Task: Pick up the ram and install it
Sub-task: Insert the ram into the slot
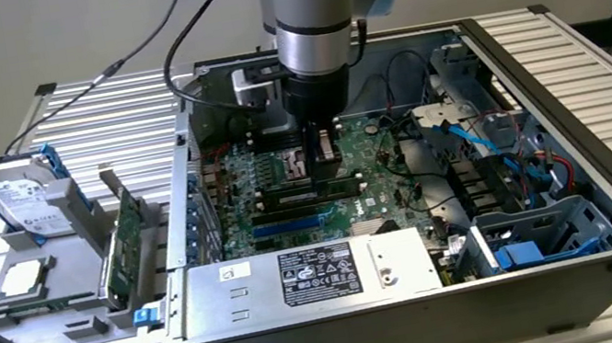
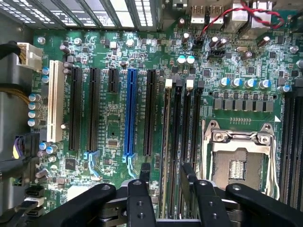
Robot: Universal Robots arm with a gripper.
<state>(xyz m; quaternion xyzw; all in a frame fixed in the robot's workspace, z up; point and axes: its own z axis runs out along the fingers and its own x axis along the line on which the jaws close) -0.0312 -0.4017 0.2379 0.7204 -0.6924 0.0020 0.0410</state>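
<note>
My gripper (image 1: pixel 320 146) hangs inside the open computer case (image 1: pixel 539 76), low over the motherboard (image 1: pixel 245 182). In the wrist view the gripper (image 2: pixel 165 171) is open, with one black fingertip (image 2: pixel 144 171) on each side of a memory slot. The ram (image 2: pixel 166 137) stands edge-on in that slot as a thin greenish strip running between the fingers, and neither finger presses on it. In the exterior view the ram (image 1: pixel 312 193) lies as a long dark strip just in front of the gripper. More black memory slots (image 2: pixel 194 127) run beside it.
The CPU socket (image 2: pixel 236 161) sits close to the slots, and a blue expansion slot (image 2: pixel 130 113) lies on the other side. At the exterior view's left, a grey holder (image 1: pixel 67 305) carries a hard drive (image 1: pixel 24 195) and a wide green card (image 1: pixel 125 244). The power supply (image 1: pixel 311 273) fills the case's front.
</note>
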